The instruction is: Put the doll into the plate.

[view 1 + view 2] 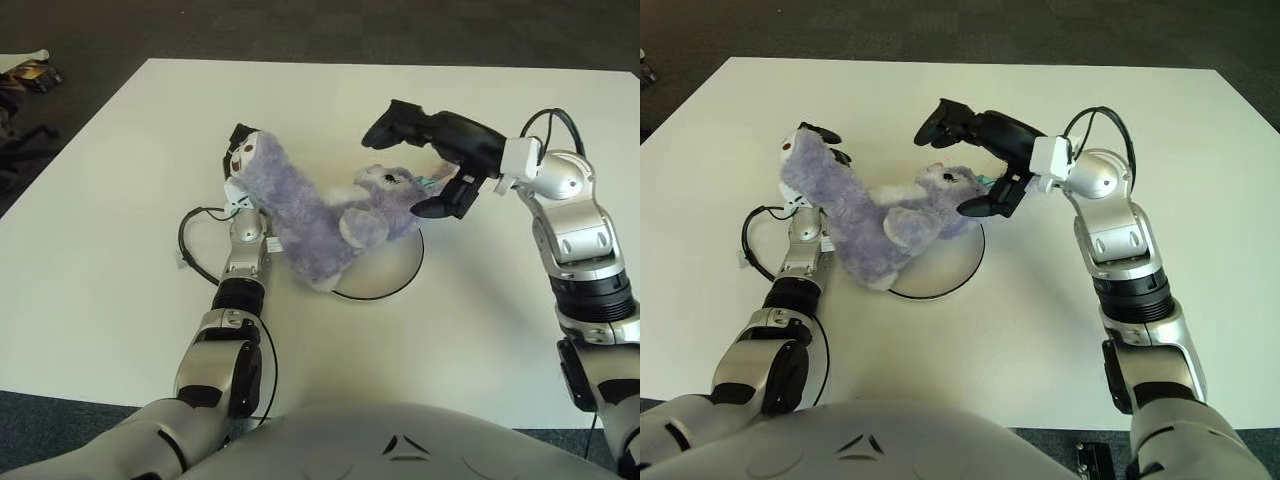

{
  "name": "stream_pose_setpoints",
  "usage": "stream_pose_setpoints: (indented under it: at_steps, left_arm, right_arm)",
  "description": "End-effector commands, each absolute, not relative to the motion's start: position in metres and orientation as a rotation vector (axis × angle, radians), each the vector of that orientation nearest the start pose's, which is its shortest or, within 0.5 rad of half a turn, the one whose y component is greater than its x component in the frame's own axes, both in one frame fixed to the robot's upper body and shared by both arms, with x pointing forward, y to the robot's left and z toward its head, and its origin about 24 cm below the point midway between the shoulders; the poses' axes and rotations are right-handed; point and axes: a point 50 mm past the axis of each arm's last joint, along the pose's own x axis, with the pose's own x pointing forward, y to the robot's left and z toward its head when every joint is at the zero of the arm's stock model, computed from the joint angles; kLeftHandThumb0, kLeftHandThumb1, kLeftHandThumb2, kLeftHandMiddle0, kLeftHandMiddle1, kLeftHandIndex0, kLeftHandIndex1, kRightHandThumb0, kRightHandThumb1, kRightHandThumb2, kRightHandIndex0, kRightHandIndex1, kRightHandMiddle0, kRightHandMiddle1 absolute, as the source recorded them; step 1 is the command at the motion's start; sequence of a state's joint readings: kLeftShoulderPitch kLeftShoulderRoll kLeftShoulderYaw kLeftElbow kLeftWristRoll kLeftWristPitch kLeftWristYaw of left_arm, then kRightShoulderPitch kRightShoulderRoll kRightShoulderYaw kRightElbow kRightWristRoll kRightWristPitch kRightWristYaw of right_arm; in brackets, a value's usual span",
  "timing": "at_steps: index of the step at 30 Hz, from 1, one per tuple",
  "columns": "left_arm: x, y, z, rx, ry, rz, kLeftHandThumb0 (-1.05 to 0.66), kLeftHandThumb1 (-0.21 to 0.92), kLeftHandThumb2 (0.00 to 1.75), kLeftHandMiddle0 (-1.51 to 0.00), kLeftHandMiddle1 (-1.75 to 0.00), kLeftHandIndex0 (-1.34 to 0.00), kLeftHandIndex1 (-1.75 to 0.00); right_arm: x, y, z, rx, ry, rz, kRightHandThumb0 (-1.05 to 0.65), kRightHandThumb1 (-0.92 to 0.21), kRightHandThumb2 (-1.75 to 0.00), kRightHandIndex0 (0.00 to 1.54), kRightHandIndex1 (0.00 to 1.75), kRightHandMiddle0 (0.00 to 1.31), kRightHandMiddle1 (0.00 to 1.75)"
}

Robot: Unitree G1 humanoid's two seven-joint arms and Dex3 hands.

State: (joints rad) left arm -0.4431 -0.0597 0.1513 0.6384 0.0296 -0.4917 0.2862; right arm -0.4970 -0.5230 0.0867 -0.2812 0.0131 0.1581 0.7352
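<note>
The doll (pixel 320 215) is lavender-purple plush with a paler face, lying on a white plate (pixel 390 270) with a dark rim on the white tabletop (pixel 120 250). The right hand (pixel 425 160) has black fingers on a silver-grey arm. The floor (pixel 300 25) beyond the tabletop's far edge is dark grey.

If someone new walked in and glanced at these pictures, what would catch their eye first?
First, the fluffy purple doll in the middle of the white table, lying half across the round white plate and half against the left hand. Next, the right hand, open and empty, just to the right of the doll's head.
</note>
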Motion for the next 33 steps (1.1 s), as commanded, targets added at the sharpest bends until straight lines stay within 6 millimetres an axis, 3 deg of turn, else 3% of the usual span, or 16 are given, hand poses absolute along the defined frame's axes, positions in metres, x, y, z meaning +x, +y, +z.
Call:
stream_pose_setpoints:
  at_steps: [1,11,21,27,30,33]
  left_arm:
    - [0.305,0.148,0.024,-0.085,-0.135,0.297,-0.01,0.16,1.5,-0.61,-1.75,-0.61,-1.75]
    - [0.305,0.148,0.025,-0.097,-0.134,0.291,-0.01,0.16,1.51,-0.62,-1.75,-0.61,-1.75]
    - [0.305,0.148,0.025,-0.096,-0.131,0.299,-0.01,0.16,1.5,-0.62,-1.75,-0.61,-1.75]
    - [0.304,0.146,0.028,-0.104,-0.144,0.293,-0.01,0.16,1.51,-0.62,-1.75,-0.61,-1.75]
    - [0.304,0.145,0.029,-0.111,-0.147,0.288,-0.01,0.16,1.51,-0.62,-1.75,-0.61,-1.75]
    - [0.303,0.145,0.03,-0.113,-0.151,0.284,-0.01,0.16,1.51,-0.62,-1.75,-0.61,-1.75]
  right_arm:
    - [0.285,-0.141,0.219,-0.741,-0.416,0.765,-0.33,-0.11,-1.17,0.06,0.67,0.0,1.12]
    - [0.286,-0.142,0.228,-0.72,-0.416,0.602,-0.32,-0.12,-1.18,0.1,0.71,0.06,1.2]
    - [0.288,-0.147,0.234,-0.707,-0.458,0.445,-0.15,-0.12,-1.28,0.07,0.74,0.12,1.21]
    - [0.29,-0.152,0.229,-0.632,-0.462,0.367,-0.13,-0.13,-1.29,0.05,0.74,0.12,1.21]
    - [0.291,-0.153,0.227,-0.545,-0.438,0.346,-0.03,-0.12,-1.34,0.05,0.78,0.11,1.21]
    - [0.299,-0.166,0.205,-0.463,-0.376,0.322,0.06,-0.1,-1.4,0.06,0.88,0.1,1.23]
